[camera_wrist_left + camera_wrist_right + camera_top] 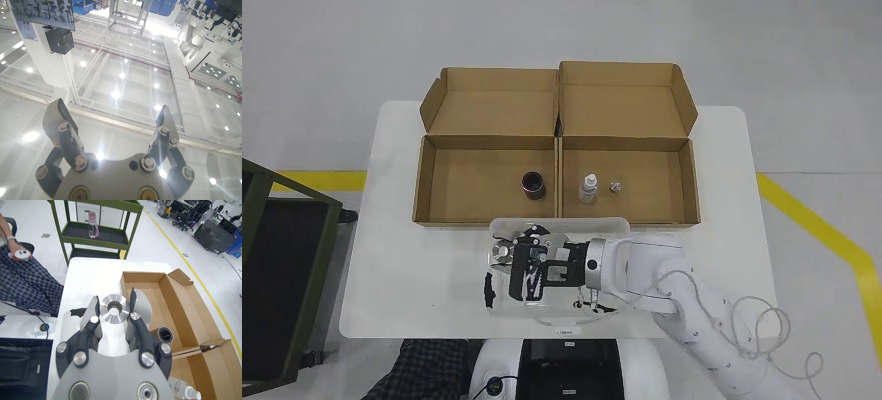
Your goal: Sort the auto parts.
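Observation:
My right gripper (114, 306) is shut on a silver metal ring with a round bore (114, 311), held above the clear tray (614, 224) near the table's front edge. From above, the right gripper (510, 266) lies over the tray's left part. Two open cardboard boxes stand behind the tray. The left box (457, 185) holds a dark cylinder (533, 183) (165, 334). The right box (662, 185) holds a white bottle (588, 187) and a small metal part (616, 185). My left gripper (113, 109) is open, holds nothing, and points up at the ceiling.
A black curved part (488, 288) (77, 311) lies at the tray's left edge. A green cart (282, 280) stands off the table's left side. The white table (392, 250) has bare surface to the left of the tray and boxes.

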`<state>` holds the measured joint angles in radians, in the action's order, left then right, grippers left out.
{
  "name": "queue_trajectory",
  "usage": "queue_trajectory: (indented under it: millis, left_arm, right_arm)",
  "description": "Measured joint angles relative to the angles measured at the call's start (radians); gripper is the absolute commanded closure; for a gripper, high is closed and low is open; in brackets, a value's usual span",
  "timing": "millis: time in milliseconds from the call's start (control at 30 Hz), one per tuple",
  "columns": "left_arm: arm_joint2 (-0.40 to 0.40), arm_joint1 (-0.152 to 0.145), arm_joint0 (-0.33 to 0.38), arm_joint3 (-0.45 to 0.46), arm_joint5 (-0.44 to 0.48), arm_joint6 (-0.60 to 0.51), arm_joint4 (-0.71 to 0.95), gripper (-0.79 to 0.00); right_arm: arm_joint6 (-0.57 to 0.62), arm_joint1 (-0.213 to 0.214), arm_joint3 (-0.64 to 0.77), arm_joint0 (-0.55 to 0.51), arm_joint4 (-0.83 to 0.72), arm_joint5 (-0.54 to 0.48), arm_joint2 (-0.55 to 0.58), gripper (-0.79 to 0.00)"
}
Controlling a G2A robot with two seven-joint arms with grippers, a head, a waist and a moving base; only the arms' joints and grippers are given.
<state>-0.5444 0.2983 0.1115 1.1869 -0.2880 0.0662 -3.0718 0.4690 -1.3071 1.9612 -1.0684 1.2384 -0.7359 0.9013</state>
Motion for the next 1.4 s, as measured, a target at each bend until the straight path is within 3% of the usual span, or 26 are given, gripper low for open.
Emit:
queue_trajectory:
  millis: [767,1400]
  left_arm:
    - [0.000,0.000,0.000,0.000,0.000,0.000,0.000,-0.785]
    - [0.000,0.000,0.000,0.000,0.000,0.000,0.000,-0.785]
  right_arm:
    - [-0.103,0.015,0.119,-0.014,-0.114,0.069,0.107,0.000]
    - [-0.149,0.010,0.068,0.015,-0.086,0.119,0.070,0.000]
